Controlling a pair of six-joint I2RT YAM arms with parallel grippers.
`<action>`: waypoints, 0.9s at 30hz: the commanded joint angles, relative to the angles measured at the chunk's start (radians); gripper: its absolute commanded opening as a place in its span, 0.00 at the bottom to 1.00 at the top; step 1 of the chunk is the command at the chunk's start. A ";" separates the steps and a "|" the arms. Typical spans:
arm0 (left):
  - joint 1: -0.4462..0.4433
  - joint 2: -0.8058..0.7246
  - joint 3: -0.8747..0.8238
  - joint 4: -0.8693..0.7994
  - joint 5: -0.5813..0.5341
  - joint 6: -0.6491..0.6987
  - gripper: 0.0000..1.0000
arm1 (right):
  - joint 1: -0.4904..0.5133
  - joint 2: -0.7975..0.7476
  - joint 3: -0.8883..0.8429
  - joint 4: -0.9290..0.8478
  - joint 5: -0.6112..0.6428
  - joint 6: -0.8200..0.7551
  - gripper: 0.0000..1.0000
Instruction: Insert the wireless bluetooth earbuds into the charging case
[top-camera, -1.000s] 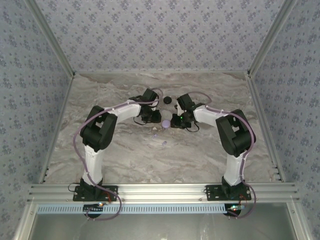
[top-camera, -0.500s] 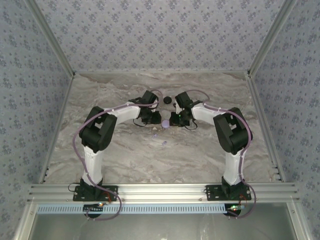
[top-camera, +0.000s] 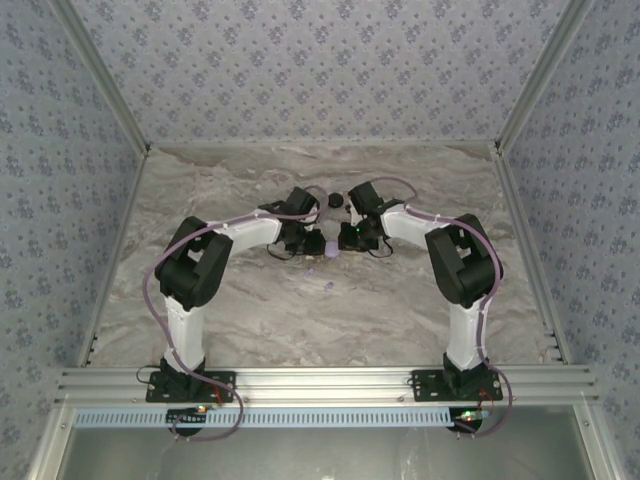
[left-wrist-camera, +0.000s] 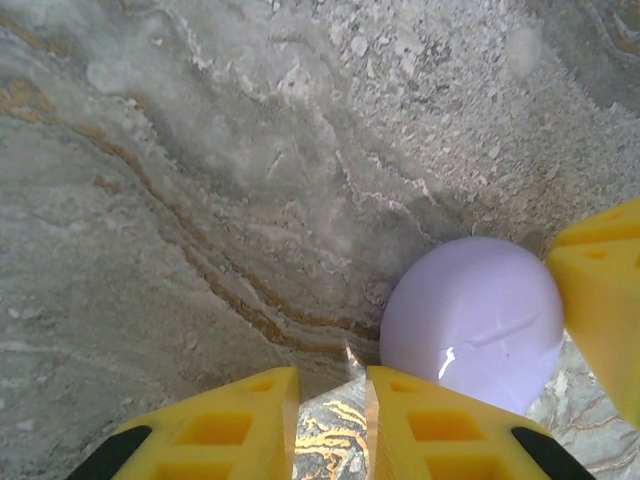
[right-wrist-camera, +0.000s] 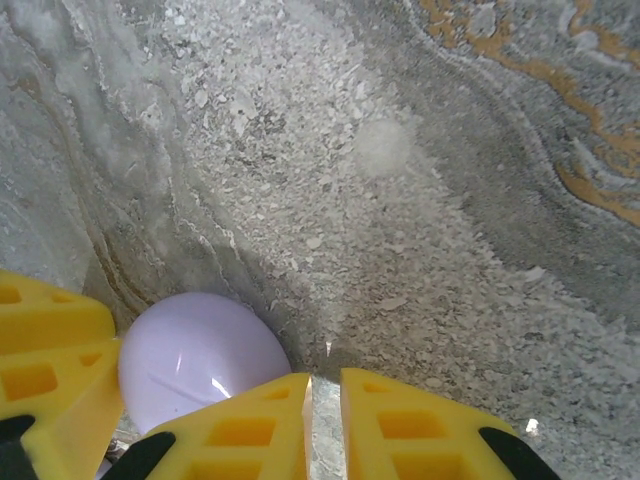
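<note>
Nearest you, two purple earbuds (top-camera: 329, 287) lie loose on the worktop (top-camera: 230, 310), outside the purple case (left-wrist-camera: 470, 320) just beyond them. Your left pincer (left-wrist-camera: 330, 385) and right pincer (right-wrist-camera: 325, 390) flank that case, each narrowed to a slit and holding nothing. The lid looks closed, so open it first: brace one side, pry gently, and avoid sliding it. No brand or writing is readable.
</note>
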 joint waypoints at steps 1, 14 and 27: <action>-0.007 -0.035 -0.019 -0.046 0.009 -0.012 0.24 | 0.005 0.018 0.030 -0.044 0.024 -0.001 0.17; 0.037 -0.152 -0.108 0.018 -0.064 -0.050 0.31 | -0.013 -0.107 -0.043 -0.023 0.007 0.000 0.21; 0.079 -0.138 -0.204 0.294 0.198 -0.160 0.48 | -0.054 -0.072 -0.075 0.083 -0.186 0.037 0.27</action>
